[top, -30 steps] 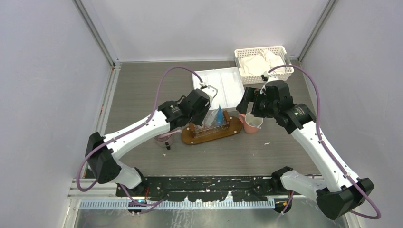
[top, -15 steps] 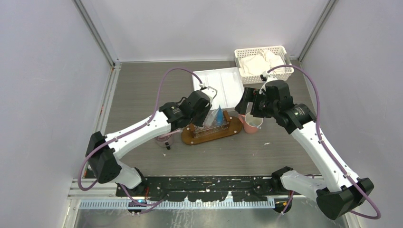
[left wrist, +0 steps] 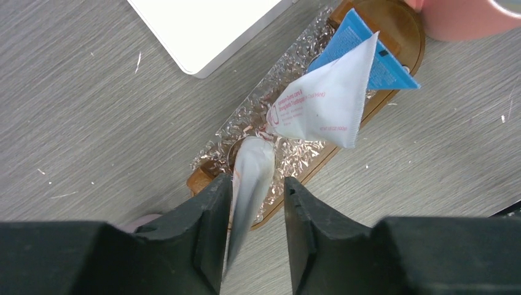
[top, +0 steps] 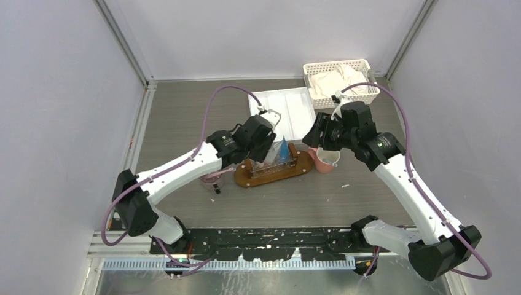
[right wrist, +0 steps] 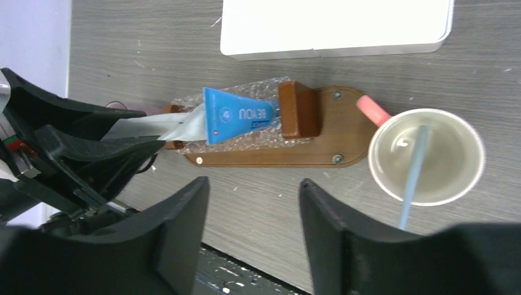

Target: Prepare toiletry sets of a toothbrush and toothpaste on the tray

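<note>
Left gripper (left wrist: 258, 181) was low over the brown oval tray (left wrist: 402, 27), at the end away from the cup, jaws partway apart. A white-grey toothpaste tube (left wrist: 249, 178) stood between them, its far end down toward the crinkled foil (left wrist: 295, 153) on the tray. It leaned on one finger (left wrist: 209, 209) with a clear gap to the other, so it was not clamped. Just beside it on the foil was a second white tube (left wrist: 322, 104) with red print, and a blue tube (left wrist: 375, 58) behind that one. The blue tube had one end at a small wooden block (right wrist: 298, 110) on the tray. Right gripper (right wrist: 253, 184) hung above the grey surface (left wrist: 92, 92) beside the tray, jaws wide, nothing in them. A pink cup (right wrist: 427, 157) stood just off the tray's rounded end, a pale blue stick (right wrist: 413, 166) inside. A white compartment tray (top: 282, 107) and a lattice basket (top: 341, 80) lay beyond.
</note>
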Controlling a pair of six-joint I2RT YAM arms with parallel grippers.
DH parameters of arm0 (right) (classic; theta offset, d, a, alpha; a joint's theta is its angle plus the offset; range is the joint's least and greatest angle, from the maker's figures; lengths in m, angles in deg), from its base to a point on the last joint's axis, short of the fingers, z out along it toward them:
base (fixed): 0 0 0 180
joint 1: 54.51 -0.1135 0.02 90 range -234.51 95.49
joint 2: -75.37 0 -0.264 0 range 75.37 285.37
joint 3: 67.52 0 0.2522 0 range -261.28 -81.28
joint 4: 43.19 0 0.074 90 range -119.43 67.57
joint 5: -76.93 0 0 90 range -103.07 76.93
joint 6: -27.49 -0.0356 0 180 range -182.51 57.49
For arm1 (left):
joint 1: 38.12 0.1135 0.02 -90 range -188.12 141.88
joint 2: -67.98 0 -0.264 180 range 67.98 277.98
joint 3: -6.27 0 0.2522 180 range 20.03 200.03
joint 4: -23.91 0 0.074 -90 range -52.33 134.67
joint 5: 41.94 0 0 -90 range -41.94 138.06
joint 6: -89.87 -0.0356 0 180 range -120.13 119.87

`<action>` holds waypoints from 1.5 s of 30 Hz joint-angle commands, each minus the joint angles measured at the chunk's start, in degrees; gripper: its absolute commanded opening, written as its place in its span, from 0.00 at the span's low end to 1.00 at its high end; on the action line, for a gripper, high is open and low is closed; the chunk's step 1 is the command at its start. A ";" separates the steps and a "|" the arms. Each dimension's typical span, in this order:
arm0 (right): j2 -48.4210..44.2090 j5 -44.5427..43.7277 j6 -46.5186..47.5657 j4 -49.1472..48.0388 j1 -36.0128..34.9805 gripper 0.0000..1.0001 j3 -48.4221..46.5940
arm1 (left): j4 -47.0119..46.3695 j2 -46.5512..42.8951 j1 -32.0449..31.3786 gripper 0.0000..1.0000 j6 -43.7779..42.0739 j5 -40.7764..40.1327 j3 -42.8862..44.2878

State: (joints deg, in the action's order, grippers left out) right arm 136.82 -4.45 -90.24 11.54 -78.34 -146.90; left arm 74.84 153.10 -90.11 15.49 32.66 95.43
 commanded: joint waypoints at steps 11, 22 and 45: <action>9.75 -4.54 -1.50 3.52 -13.34 0.46 -13.68 | 1.09 -2.61 0.22 0.45 0.29 -2.03 4.39; 19.72 -12.67 -2.68 12.37 -18.61 0.46 -22.23 | 0.64 -6.23 0.22 0.49 1.04 -2.18 3.82; 26.99 -14.49 -3.83 11.94 -21.32 0.37 -26.15 | 0.83 -16.56 0.22 0.47 0.91 -4.11 -1.71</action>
State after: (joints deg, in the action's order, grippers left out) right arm 163.46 -17.19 -93.28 24.28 -99.41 -170.40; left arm 76.12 138.46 -90.11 16.02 29.56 94.01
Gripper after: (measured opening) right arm 0.378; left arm 0.476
